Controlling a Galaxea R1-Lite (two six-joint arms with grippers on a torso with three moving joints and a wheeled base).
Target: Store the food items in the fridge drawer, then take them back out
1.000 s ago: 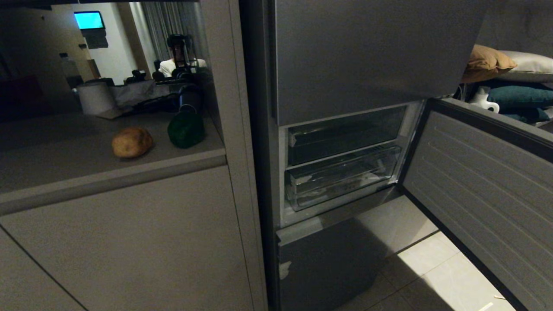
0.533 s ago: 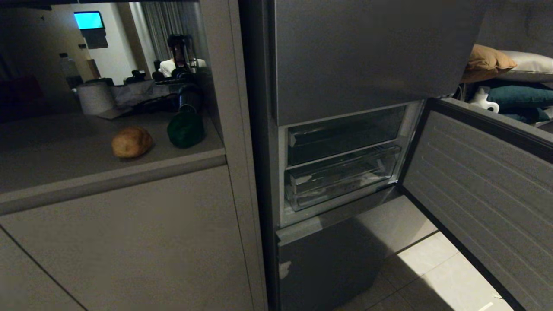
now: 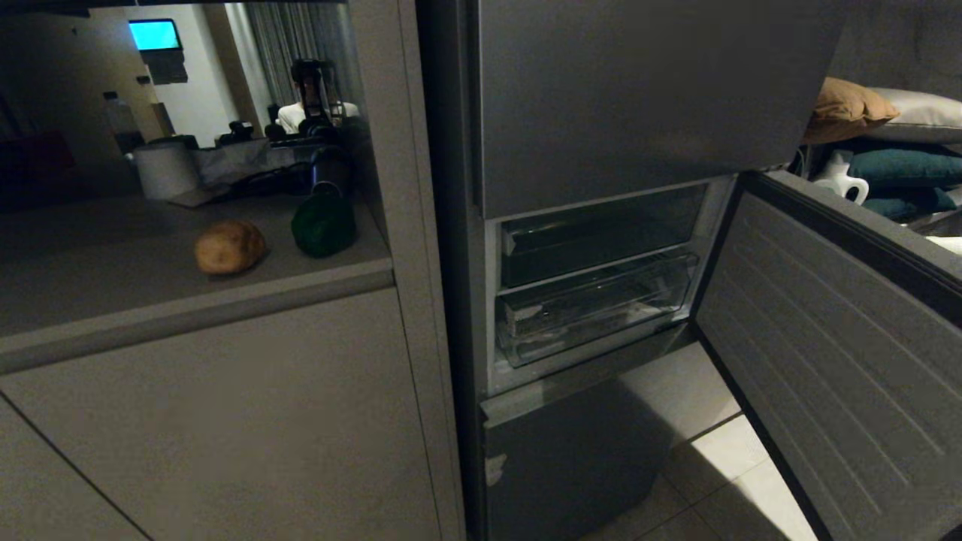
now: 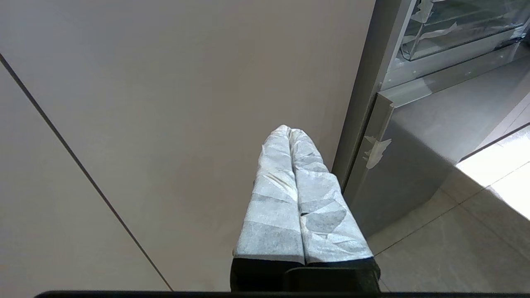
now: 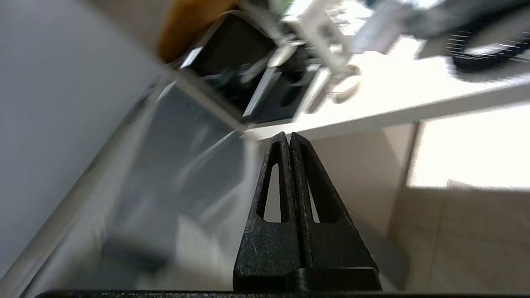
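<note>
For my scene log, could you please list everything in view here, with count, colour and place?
potato: 1, brown, on counter left of fridge
pepper: 1, dark green, on counter beside potato
fridge drawers: 2, clear, pushed in, behind open door
fridge door: 1, grey, swung open at right
cushions: several, tan, grey, teal, upper right
jug: 1, white, by cushions
left claw: 1, white-wrapped, shut, by cabinet front
right claw: 1, black, shut, empty
</note>
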